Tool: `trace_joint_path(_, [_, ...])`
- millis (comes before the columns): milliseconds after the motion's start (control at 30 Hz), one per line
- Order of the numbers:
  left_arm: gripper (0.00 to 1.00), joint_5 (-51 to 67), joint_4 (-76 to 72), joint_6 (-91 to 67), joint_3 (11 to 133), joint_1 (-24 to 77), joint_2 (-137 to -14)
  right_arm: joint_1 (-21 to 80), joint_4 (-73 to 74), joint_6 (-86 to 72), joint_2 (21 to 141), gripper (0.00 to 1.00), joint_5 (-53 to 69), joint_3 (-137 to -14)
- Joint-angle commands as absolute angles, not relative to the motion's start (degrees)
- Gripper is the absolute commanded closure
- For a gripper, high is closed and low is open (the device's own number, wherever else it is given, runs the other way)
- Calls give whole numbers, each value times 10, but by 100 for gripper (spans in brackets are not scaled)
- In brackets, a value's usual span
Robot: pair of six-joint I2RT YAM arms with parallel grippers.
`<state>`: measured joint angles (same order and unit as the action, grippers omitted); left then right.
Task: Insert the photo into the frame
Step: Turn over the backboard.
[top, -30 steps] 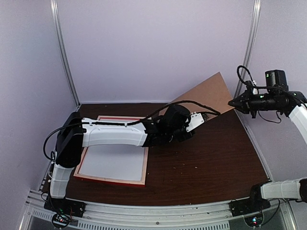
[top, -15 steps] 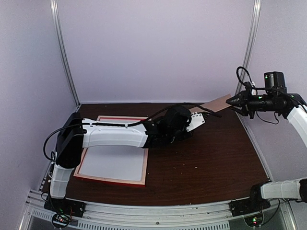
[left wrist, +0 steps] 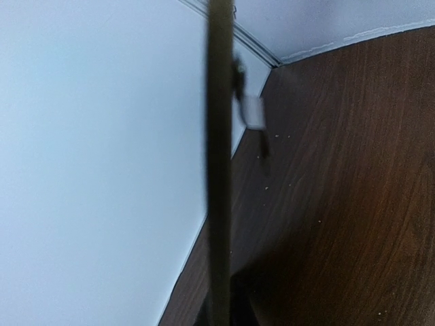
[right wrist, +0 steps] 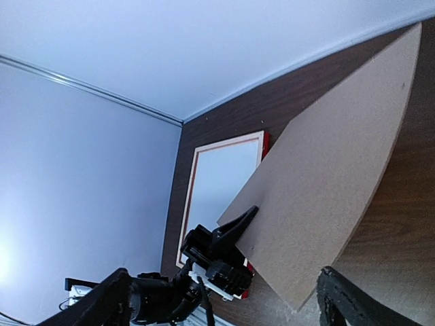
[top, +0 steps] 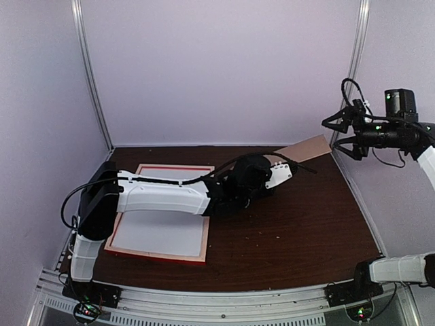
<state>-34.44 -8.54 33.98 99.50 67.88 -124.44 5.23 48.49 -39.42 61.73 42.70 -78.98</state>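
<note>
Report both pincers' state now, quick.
Left pincer: closed, clamped on the edge of the brown backing board.
Right pincer: open, gripping nothing.

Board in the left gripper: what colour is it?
The board is plain tan-brown, clearest in the right wrist view.

Red frame (top: 153,254), plain brown board (right wrist: 326,190), dark wood-grain table (top: 292,231)
</note>
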Motion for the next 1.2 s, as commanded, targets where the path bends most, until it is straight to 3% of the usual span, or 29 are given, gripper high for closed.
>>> trace_joint_path(0, [100, -367, -154, 362, 994, 679, -1197, 43, 530, -336, 611, 3, 392, -877])
trace_joint_path(200, [100, -366, -125, 335, 995, 676, -1154, 26, 581, -296, 621, 2, 366, -943])
trace_joint_path(400, [100, -323, 19, 211, 1016, 650, -1072, 20, 584, -282, 632, 2, 347, -963])
trace_joint_path(833, [98, -37, 303, -114, 987, 480, -867, 22, 475, -287, 635, 6, 372, -844])
trace_joint_path(1167, [97, 135, 337, -245, 907, 397, -743, 169, 349, -261, 708, 5, 355, -748])
